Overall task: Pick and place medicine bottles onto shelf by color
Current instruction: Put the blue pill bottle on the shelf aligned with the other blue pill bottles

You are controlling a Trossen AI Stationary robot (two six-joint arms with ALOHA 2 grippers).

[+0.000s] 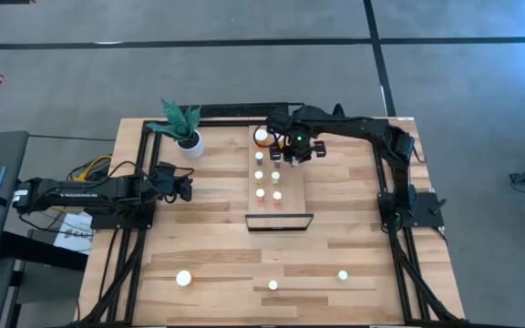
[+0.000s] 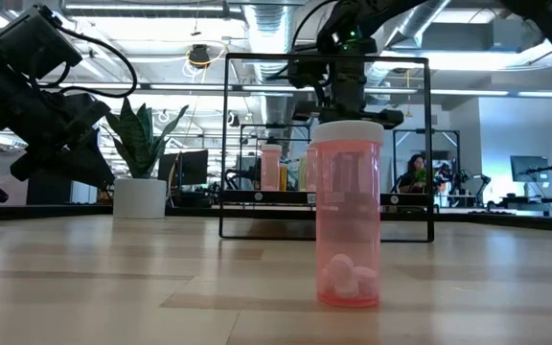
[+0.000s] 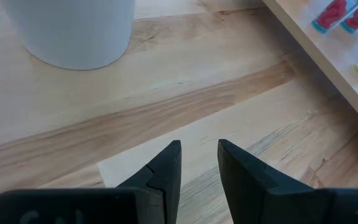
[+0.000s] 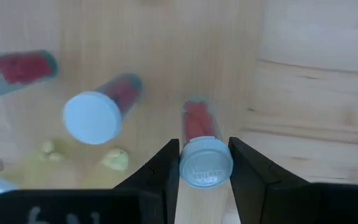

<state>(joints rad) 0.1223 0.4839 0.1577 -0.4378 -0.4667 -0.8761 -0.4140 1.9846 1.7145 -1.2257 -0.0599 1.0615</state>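
Observation:
The shelf [image 1: 290, 202] is a light-wood board lying mid-table, its black frame at the near end. Several small white-capped medicine bottles [image 1: 268, 176] stand on it in two rows, and a larger orange one [image 1: 262, 137] stands at its far end. My right gripper [image 1: 294, 150] hangs over the shelf's far right part, shut on a small bottle with red contents [image 4: 197, 121]. Three more bottles [image 1: 183, 278] stand near the table's front edge. My left gripper [image 1: 185, 187] waits left of the shelf, fingers close together, nothing between them [image 3: 199, 163]. My right gripper pinches the small bottle's white cap [image 4: 194, 167] between its two fingers, one on each side. The fingers come from above, pointing down. The bottle stands upright below them over the shelf board; whether its base touches the board cannot be told.
A white pot with a green plant [image 1: 188, 138] stands at the far left of the table. A tall pink bottle with pale pills [image 2: 349, 216] stands close to the low camera. Bare tabletop lies between the shelf and the front row of bottles.

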